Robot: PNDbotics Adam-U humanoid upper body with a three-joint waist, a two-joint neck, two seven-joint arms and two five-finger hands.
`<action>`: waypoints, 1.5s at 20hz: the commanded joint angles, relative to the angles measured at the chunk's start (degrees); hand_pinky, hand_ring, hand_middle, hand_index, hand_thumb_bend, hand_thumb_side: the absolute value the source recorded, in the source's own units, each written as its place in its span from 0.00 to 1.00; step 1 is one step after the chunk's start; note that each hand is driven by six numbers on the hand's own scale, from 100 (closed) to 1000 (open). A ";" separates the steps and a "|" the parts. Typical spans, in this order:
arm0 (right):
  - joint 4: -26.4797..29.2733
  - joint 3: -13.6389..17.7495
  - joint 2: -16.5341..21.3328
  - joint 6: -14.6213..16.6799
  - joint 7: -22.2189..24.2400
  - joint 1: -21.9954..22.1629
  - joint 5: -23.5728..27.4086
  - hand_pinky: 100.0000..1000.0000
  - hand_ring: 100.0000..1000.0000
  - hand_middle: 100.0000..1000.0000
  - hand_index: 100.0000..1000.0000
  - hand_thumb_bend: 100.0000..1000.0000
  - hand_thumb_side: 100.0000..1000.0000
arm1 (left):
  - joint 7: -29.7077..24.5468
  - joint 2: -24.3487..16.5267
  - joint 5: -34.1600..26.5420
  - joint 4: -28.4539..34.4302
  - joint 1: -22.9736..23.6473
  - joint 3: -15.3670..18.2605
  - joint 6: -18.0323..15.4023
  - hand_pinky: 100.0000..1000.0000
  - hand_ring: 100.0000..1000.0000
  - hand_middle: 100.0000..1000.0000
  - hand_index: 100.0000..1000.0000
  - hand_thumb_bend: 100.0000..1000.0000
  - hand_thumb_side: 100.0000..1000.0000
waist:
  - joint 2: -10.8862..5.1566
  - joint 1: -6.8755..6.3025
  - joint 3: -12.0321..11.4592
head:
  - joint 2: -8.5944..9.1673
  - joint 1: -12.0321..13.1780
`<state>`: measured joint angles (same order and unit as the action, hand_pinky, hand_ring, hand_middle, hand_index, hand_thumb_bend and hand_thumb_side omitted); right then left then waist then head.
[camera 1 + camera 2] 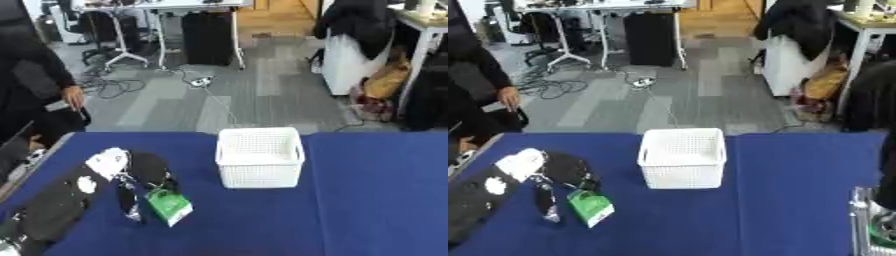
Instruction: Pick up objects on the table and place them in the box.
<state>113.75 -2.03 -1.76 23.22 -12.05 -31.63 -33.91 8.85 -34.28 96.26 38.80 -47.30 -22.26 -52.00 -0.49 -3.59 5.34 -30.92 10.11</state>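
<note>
We see a blue surface (376,200) with a white perforated box (260,157) standing upright near the middle of its far edge. The box has an open top, and nothing inside it can be made out.

Our left arm comes in from the near left corner of the surface, black with white patches. The left hand (147,172) reaches toward the middle of the surface and is spread open at a small green packet (169,205) with a white label. The packet is tilted, and its lower end points at the near edge. It sits well to the left of the box and nearer to us than the box; we cannot tell whether it touches the cloth or is lifted just off it. A thin dark and silver part of the hand hangs down just beside the packet on its left.

At the near right corner, in the right eye view, a silver and dark piece (871,220) with a hint of green shows at the edge; we take it for part of our right hand, but we cannot tell how its fingers are set.
</note>
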 commanded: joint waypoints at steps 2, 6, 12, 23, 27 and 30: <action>0.84 -0.30 -0.32 0.07 0.27 -1.15 0.15 0.00 0.00 0.00 0.34 0.09 1.00 | 2.69 -0.48 3.79 -1.32 -1.17 0.99 0.03 0.71 0.72 0.81 0.93 0.31 0.61 | -0.61 0.07 0.03 | -0.12 0.56; 0.84 -0.32 -0.42 0.12 0.30 -1.17 0.15 0.00 0.00 0.00 0.34 0.09 1.00 | 4.95 -0.20 6.79 -2.44 -1.37 1.92 0.03 0.72 0.72 0.81 0.93 0.31 0.62 | -0.59 0.08 0.11 | -0.14 0.58; 0.84 -0.32 -0.38 0.12 0.38 -1.13 0.16 0.00 0.00 0.00 0.34 0.09 1.00 | 8.12 -0.46 9.66 -2.86 -2.23 3.46 0.03 0.73 0.72 0.81 0.93 0.30 0.64 | -0.64 0.08 0.05 | -0.19 0.64; 0.84 -0.32 -0.53 0.18 0.45 -1.15 0.13 0.00 0.00 0.00 0.34 0.09 1.00 | 10.54 -0.26 10.83 -3.35 -3.10 6.36 0.03 0.73 0.74 0.82 0.94 0.33 0.66 | -0.62 0.09 0.15 | -0.25 0.80; 0.84 -0.41 -0.69 0.25 0.48 -1.26 0.16 0.00 0.00 0.00 0.34 0.09 1.00 | 9.88 -0.16 11.30 -3.55 -3.40 7.14 0.03 0.77 0.79 0.86 0.94 0.34 0.68 | -0.57 0.13 0.32 | -0.06 0.92; 0.84 -0.49 -0.90 0.32 0.56 -1.36 0.22 0.00 0.00 0.00 0.34 0.09 1.00 | 8.60 0.34 11.77 -4.15 -3.52 8.18 0.03 0.77 0.79 0.86 0.95 0.34 0.68 | -0.45 0.18 0.54 | 0.19 1.02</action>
<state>113.75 -2.35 -2.27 23.44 -11.70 -31.73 -33.90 17.34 -33.10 107.87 34.44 -49.28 -15.07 -51.32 -0.44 -3.43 5.88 -30.95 10.62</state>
